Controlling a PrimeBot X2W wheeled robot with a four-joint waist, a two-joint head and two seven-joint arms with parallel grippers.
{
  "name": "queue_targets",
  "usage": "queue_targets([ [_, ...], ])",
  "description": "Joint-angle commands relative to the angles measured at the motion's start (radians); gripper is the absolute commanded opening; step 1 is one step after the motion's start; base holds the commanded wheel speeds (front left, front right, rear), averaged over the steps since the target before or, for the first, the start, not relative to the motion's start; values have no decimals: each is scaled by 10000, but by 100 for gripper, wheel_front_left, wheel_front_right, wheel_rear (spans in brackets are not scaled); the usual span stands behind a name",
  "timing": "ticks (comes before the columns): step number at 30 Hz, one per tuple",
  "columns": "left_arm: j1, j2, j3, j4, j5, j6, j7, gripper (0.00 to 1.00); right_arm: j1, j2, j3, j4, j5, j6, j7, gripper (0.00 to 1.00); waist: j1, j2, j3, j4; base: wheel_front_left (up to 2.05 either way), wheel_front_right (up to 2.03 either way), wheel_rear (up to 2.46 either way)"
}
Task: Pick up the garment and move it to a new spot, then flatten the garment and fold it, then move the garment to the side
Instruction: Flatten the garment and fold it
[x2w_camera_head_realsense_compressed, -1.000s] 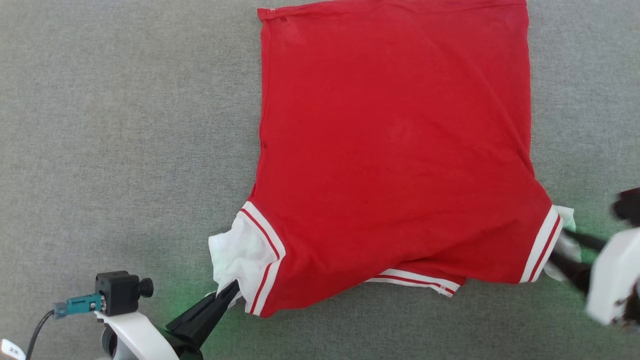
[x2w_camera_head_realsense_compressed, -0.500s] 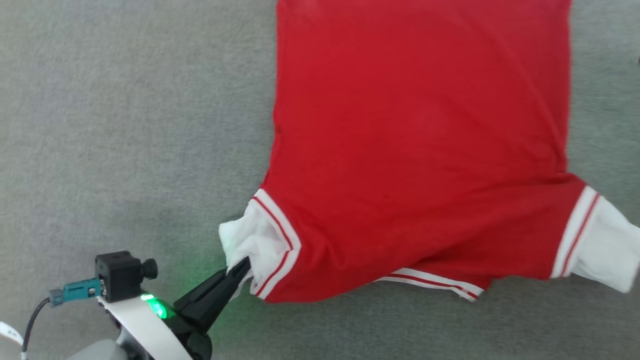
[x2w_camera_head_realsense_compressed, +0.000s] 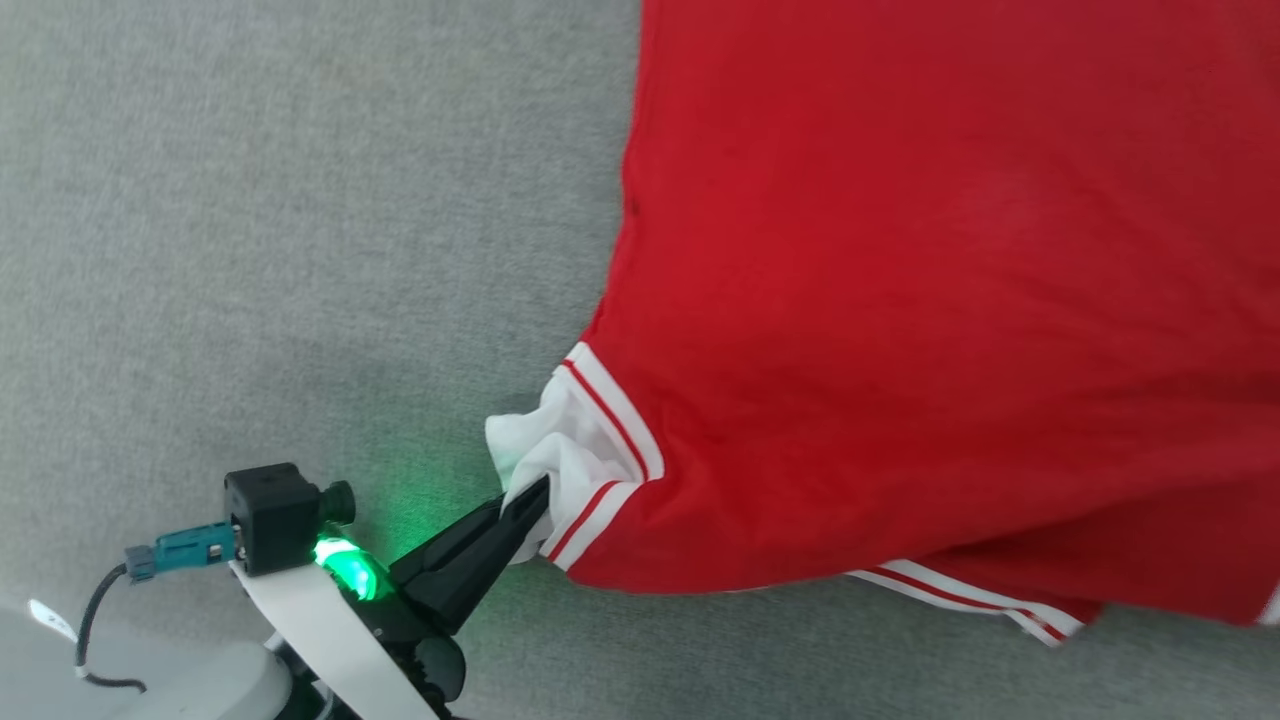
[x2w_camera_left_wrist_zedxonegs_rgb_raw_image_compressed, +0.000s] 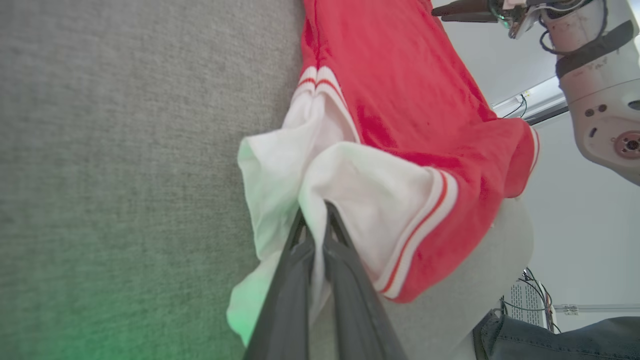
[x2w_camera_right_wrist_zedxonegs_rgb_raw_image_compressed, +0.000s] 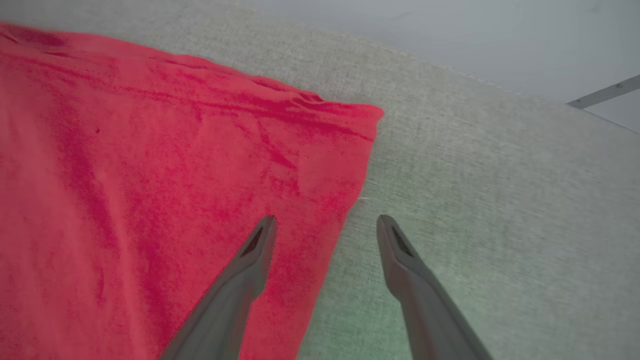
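Bright even light, green glow (x2w_camera_head_realsense_compressed: 345, 565) lower left, mild blur

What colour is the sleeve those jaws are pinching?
The sleeve is white, with red-and-white striped trim; clearest in the left wrist view.

Bare grey surface (x2w_camera_head_realsense_compressed: 250, 200) wide open left of the garment (x2w_camera_head_realsense_compressed: 950, 250).

The garment (x2w_camera_head_realsense_compressed: 900, 300) lies on the surface (x2w_camera_head_realsense_compressed: 250, 250), ahead and to the right of our left gripper (x2w_camera_head_realsense_compressed: 535, 492), its sleeve (x2w_camera_head_realsense_compressed: 530, 450) between the fingers (x2w_camera_left_wrist_zedxonegs_rgb_raw_image_compressed: 290, 290).
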Motion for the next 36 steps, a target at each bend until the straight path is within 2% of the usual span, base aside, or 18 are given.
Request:
queue_targets([
  [1, -167, -90, -21, -38, 84, 5, -50, 0, -273, -16, 48, 231, -138, -5, -38, 100, 0, 0, 324, 305, 0, 0, 0],
  [3, -258, -142, -80, -47, 106, 5, -55, 0, -731, 5, 171, 919, -459, -5, -169, 100, 0, 0, 498, 422, 0, 0, 0],
  [7, -294, -188, -65, -19, 62, 12, -58, 0, -932, -28, 564, 1471, -797, -5, -160, 100, 0, 0, 619, 454, 0, 0, 0],
  [11, -382, -298, 15, 61, 28, 12, -56, 0, -973, 253, 846, 2102, -556, -3, -93, 100, 0, 0, 699, 434, 0, 0, 0],
  [12, -393, -325, 25, 57, 21, 12, -56, 0, -954, 309, 934, 2188, -473, -2, -11, 60, 0, 0, 696, 420, 0, 0, 0],
  [13, -399, -334, 43, 50, 20, 12, -57, 0, -941, 310, 1024, 2238, -401, -2, 22, 33, 0, 0, 691, 401, 0, 0, 0],
  [14, -407, -346, 55, 46, 20, 12, -57, 0, -950, 256, 1108, 2263, -366, -2, -40, 0, 0, 0, 679, 385, 0, 0, 0],
  [19, -392, -415, 169, 103, -79, 12, -59, 0, -1097, -14, 1087, 2374, -101, -8, -737, 0, 0, 0, 444, 276, 0, 0, 0],
  [23, -198, -466, 348, 203, -401, 12, -61, 0, -1021, 32, 822, 2269, 647, -6, -1381, 0, 0, 0, -52, 182, 0, 0, 0],
  [26, 16, -465, 468, 291, -487, 12, -60, 0, -575, -311, 1078, 1808, 1156, -6, -1532, 0, 0, 0, -503, 64, 0, 0, 0],
  [31, 443, -339, 623, 627, -332, 12, -60, 0, 989, -1005, 1773, 322, 2447, -6, -1165, 0, 0, 0, -1299, -262, 0, 0, 0],
  [36, 926, -291, 1022, 907, -215, 12, -62, 0, 3271, -1986, 1824, -1762, 3716, -6, -776, 0, 0, 0, -1877, -603, 0, 0, 0],
])
